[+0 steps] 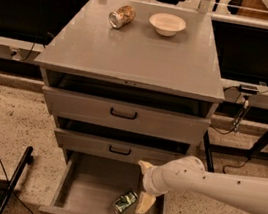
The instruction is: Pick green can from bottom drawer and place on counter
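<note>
The green can point(125, 202) lies on its side on the floor of the pulled-out bottom drawer point(86, 182), right of centre and near the front wall. My gripper point(141, 186) hangs over the drawer's right part on the white arm point(213, 185), which comes in from the right. Its two pale fingers stand wide apart. The lower finger point(145, 203) sits just right of the can, beside or touching it. The upper finger point(143, 165) is near the middle drawer's front. The gripper is open and holds nothing. The grey counter point(137, 54) is the cabinet's top.
A tan-brown can point(121, 16) lies on the counter at the back left, and a white bowl point(167, 24) stands at the back right. The top drawer point(123, 113) and the middle drawer point(119, 150) are slightly pulled out. A black pole point(13, 181) leans at the lower left. Cables lie on the floor.
</note>
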Controlling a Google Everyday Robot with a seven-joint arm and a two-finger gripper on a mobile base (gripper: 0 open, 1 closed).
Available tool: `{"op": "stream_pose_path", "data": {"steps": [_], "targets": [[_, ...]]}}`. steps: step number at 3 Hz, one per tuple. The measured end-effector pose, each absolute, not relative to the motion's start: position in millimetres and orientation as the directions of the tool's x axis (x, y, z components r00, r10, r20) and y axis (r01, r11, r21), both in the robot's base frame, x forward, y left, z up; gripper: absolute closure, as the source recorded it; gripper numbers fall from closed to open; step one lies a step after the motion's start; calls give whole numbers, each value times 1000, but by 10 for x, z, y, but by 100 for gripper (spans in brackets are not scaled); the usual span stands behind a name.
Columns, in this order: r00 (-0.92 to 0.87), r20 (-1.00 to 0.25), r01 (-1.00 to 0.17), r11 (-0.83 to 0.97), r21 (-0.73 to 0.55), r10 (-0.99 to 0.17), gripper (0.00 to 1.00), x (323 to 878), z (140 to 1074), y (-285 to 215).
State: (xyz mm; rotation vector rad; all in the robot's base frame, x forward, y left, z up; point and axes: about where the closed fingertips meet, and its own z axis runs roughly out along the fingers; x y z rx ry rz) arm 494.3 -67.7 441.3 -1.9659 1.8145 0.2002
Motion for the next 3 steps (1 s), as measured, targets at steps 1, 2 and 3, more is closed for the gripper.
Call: {"op": "stream_pose_path", "data": {"steps": [1,2,3], "targets": [[194,-456,-964,-83,-252,-869,0,5214,4001,-589],[235,-473,-957,-115,-268,-849,0,5303,3723,-557],[240,-466,-957,-128,-261,-852,0,5295,3685,-551]]}}
